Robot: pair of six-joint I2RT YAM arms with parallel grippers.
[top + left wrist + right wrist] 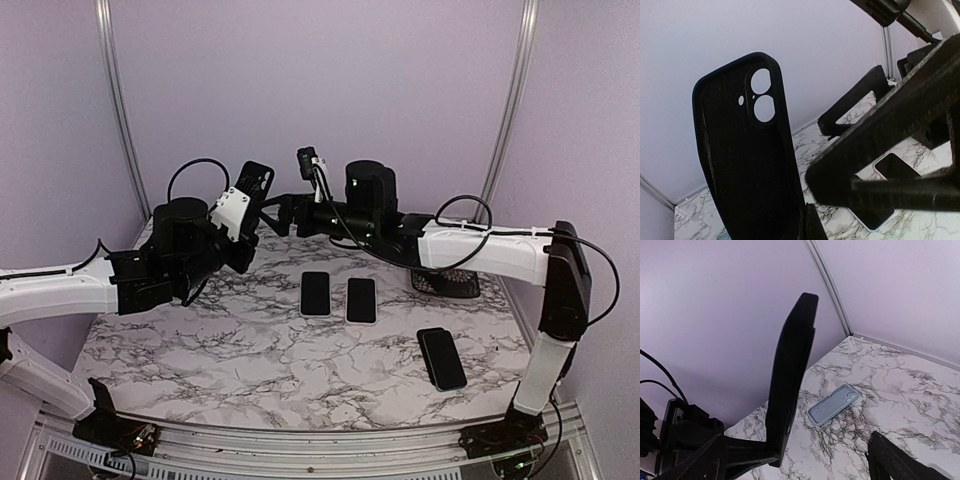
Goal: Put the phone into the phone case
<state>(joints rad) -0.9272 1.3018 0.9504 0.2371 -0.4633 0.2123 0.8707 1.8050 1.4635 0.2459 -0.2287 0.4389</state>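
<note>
The left gripper [244, 203] clamps the black phone case [745, 150] upright above the worktop's far edge. The right gripper [283, 213] gapes empty just beside it.

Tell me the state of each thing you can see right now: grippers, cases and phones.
Left gripper: shut on the black phone case.
Right gripper: open, empty, close beside the case.
Black phone case: empty, held upright above the table.
Blue-grey case: lying flat on the table.
Left phone: flat on the table, screen dark.
Middle phone: flat, screen dark.
Right phone: flat, screen dark, apart from the others.
</note>
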